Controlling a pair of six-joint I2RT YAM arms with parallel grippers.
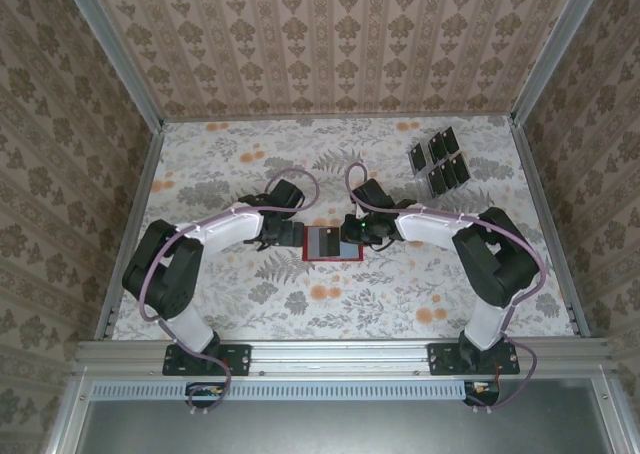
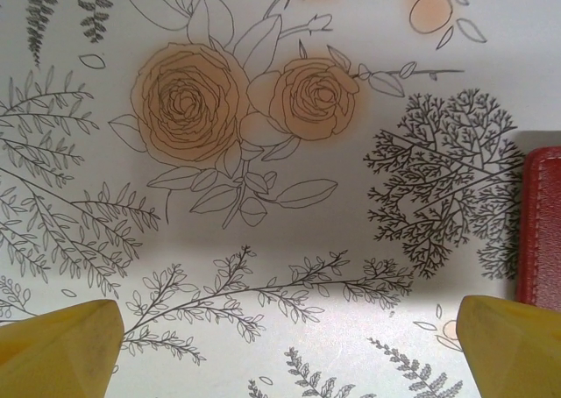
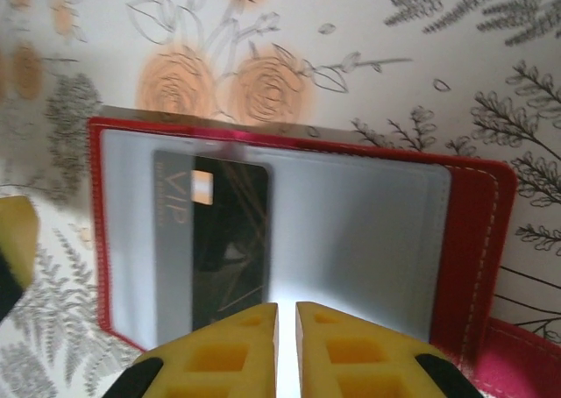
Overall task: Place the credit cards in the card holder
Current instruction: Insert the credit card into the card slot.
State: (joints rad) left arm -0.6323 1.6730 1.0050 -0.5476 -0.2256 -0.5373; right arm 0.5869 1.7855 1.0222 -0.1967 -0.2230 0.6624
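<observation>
Damask-patterned wallpaper closes in three sides of a floral-print worktop (image 1: 400,294). The card holder (image 1: 340,246) lies open and flat at its centre, red border around a greyish-blue inside. Both arms are folded with their elbows pushed outward and their forearms angled in toward it. The left hand (image 2: 285,354) hovers low over the print just beside the holder's left edge, its yellow fingertips (image 2: 57,350) spread wide with nothing between them; a strip of the red border shows at the side of its wrist view. The right hand (image 3: 287,345) sits over the holder from the opposite side, its fingers (image 3: 368,358) pressed nearly together with a thin slit between them, and nothing can be seen pinched there. A black VIP card (image 3: 210,240) rests on one half of the holder's inside; I cannot tell whether it is fully tucked into a pocket. The remaining credit cards (image 1: 438,161) lie in a tidy cluster near the far right corner, well apart from both hands.
</observation>
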